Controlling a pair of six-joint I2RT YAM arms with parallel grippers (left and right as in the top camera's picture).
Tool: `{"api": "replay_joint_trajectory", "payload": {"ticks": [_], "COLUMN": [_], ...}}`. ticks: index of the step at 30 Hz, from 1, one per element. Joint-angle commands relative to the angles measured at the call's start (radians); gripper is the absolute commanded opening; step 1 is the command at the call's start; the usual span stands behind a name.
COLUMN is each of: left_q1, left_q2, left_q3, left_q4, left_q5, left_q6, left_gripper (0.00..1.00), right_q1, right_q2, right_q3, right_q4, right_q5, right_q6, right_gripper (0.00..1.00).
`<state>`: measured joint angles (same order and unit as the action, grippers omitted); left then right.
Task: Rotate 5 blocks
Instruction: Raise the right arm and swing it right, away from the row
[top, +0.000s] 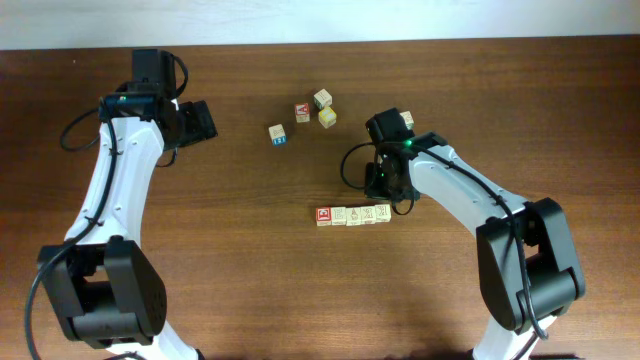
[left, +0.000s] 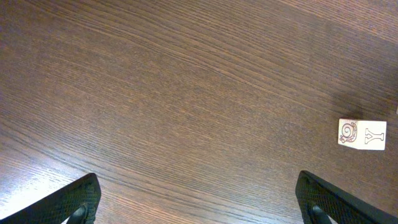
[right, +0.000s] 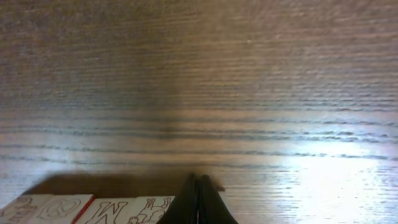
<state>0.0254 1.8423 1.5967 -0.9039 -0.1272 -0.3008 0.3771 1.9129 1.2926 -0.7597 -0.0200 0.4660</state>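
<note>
Five blocks (top: 353, 215) sit joined in a line, centre of the table (top: 500, 90); the right gripper (right: 199, 202), fingers pinched together, tips down at the row's right end. Far left, the left gripper (left: 198, 202) hovers, jaws wide.

A: Over on the right, in the left wrist view, the lone cube (left: 362, 133) shows a clear "Y".
B: And in the row of blocks (right: 93, 210), one reads "W". Its neighbours are cut off and unreadable.
</note>
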Motion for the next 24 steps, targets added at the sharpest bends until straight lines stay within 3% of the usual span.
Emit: {"api": "replay_joint_trajectory", "payload": {"ticks": [1,24], "left_q1": [-0.001,-0.001], "left_q2": [0.011,0.011], "left_q3": [0.009,0.009], "left_q4": [-0.002,-0.002], "left_q5": [0.011,0.011], "left_q6": [-0.013,-0.013], "left_gripper": [0.99,0.99], "right_q1": [0.010,0.010], "right_q2": [0.009,0.009], "right_q3": [-0.007,-0.008], "right_q4": [-0.016,-0.059], "right_q5": [-0.024,-0.040], "right_q6": [-0.006,-0.006], "right_gripper": [0.04,0.04]}}
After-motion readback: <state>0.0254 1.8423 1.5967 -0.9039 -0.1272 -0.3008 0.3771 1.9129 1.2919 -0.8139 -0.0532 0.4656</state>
